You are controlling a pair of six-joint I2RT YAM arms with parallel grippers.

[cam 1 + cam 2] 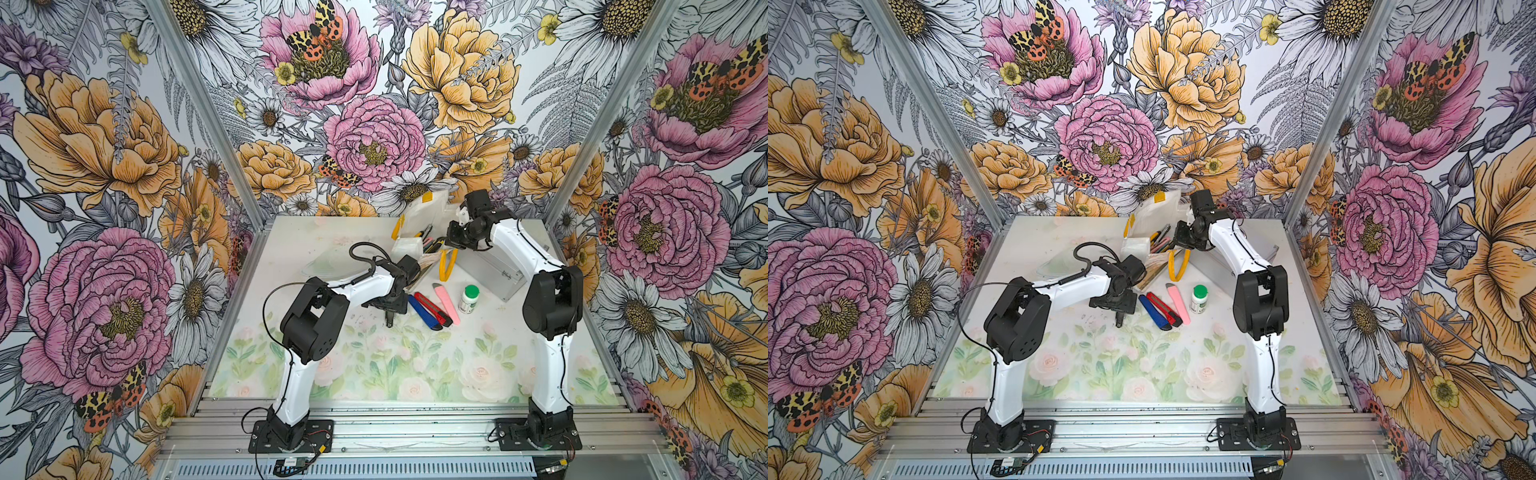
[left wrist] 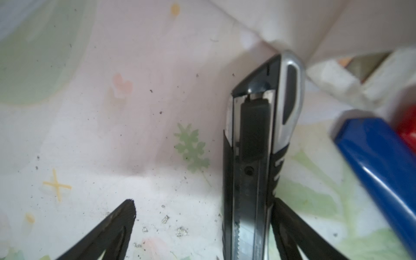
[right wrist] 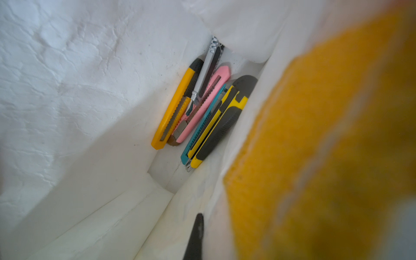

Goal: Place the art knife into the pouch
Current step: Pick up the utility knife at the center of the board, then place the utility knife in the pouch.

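Currently, left gripper [image 2: 203,202]: jaws apart, straddling the art knife [image 2: 254,135]; nothing is clamped.
Art knife position: between the left fingers, close against the finger on the blue knife's [image 2: 378,162] side; the opposite finger [image 2: 121,216] stands well apart from it.
Right gripper [image 1: 451,240]: jaws together, pinching the pouch [image 1: 419,216] at its rim beside a yellow handle [image 3: 326,146]; the mouth is held open.
Pouch position: ahead of the left gripper, beyond the knife's front end; several knives [image 3: 202,108] lie at its bottom.
Step in hand: judged to be the closing phase of the pick.
Risk, off-centre grip: on closing, the far finger would sweep the knife sideways, and the slim body may roll or twist out.
Risk, neighbours: the blue knife lies near the outer side of one finger, so a sideways shift could nudge it.
Risk, insertion: if the rim slips from the right gripper, the mouth would sag and block entry.
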